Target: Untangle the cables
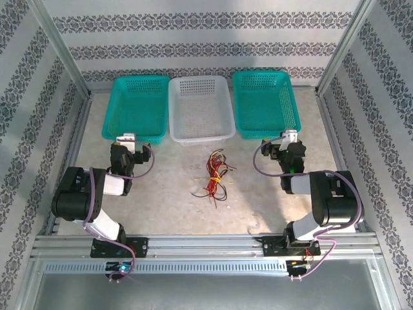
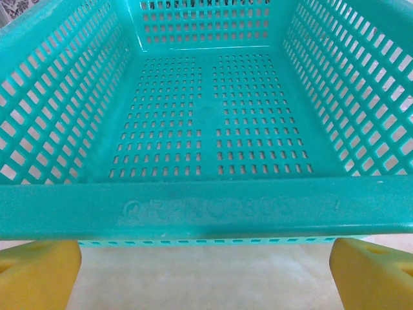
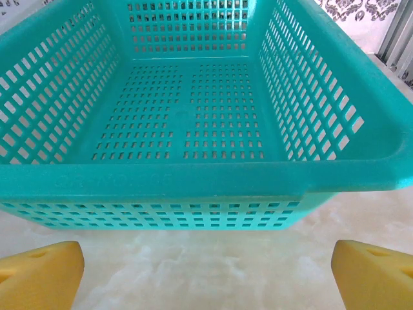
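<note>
**Top view.** The cables (image 1: 214,175) lie as one tangled cluster of red, yellow and black strands on the desk (image 1: 174,206), midway between the two arms and in front of the white basket (image 1: 201,137). This central position probably puts the cluster within reach of both arms. The left teal basket (image 1: 139,78), the white basket and the right teal basket (image 1: 261,73) stand in a row along the far edge, and all three appear empty. They are presumably receptacles for the separated strands. The left fingers (image 1: 126,138) and right fingers (image 1: 290,136) are each parked at the near wall of a teal basket, well apart from the cluster.

**Left wrist view.** The left fingers (image 2: 35,274) are spread wide and hold nothing. The teal basket directly ahead (image 2: 206,210) is empty.

**Right wrist view.** The right fingers (image 3: 39,274) are spread wide and hold nothing. The teal basket ahead (image 3: 193,177) is empty.
</note>
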`<state>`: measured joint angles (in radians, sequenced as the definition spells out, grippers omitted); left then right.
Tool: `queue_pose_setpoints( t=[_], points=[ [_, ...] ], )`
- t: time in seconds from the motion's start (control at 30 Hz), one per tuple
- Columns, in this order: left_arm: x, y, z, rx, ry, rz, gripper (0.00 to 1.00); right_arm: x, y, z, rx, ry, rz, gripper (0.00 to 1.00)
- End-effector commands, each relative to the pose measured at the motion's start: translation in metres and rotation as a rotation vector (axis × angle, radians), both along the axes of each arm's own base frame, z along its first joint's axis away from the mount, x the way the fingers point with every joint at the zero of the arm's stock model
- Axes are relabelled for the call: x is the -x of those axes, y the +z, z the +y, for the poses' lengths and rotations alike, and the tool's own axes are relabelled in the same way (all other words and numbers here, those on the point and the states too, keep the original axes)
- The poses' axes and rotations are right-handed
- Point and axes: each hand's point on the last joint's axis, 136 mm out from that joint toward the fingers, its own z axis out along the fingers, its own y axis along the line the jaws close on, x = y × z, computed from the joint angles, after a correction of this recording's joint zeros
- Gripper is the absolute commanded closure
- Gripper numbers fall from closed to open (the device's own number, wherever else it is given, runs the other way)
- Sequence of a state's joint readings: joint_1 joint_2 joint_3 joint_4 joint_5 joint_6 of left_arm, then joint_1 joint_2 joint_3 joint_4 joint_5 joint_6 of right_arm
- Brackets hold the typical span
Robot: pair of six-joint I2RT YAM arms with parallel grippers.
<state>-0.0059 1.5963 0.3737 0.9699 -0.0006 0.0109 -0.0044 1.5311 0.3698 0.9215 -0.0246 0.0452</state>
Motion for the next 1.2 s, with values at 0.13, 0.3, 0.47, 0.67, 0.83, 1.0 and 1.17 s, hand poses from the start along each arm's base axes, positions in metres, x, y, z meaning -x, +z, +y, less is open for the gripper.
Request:
queue_pose_setpoints(
  t=[0.13,0.3,0.47,0.67,0.83,1.0,1.17],
  points=[
    [-0.003,0.001,0.0,0.018,-0.007,0.003,0.01,-0.004,0.008,0.001,0.0,0.008,-0.031,0.02],
    [-0.003,0.001,0.0,0.018,-0.008,0.005,0.01,-0.004,0.008,0.0,-0.002,0.007,-0.029,0.02],
    [-0.003,0.001,0.0,0.018,-0.008,0.005,0.01,-0.004,0.009,0.0,-0.002,0.007,-0.03,0.02],
    [-0.003,0.001,0.0,0.018,-0.007,0.009,0.01,-0.004,0.009,0.0,-0.001,0.007,-0.031,0.02],
    [-0.002,0.0,0.0,0.023,-0.009,0.015,0.01,-0.004,0.014,-0.004,0.008,-0.021,-0.047,0.02],
    [0.002,0.033,0.008,0.016,0.039,-0.01,0.01,0.02,0.044,-0.024,0.031,-0.166,-0.036,0.02],
    [0.025,0.061,0.007,0.065,0.089,-0.03,0.01,0.053,0.055,-0.037,0.069,-0.266,-0.038,0.02]
  ],
)
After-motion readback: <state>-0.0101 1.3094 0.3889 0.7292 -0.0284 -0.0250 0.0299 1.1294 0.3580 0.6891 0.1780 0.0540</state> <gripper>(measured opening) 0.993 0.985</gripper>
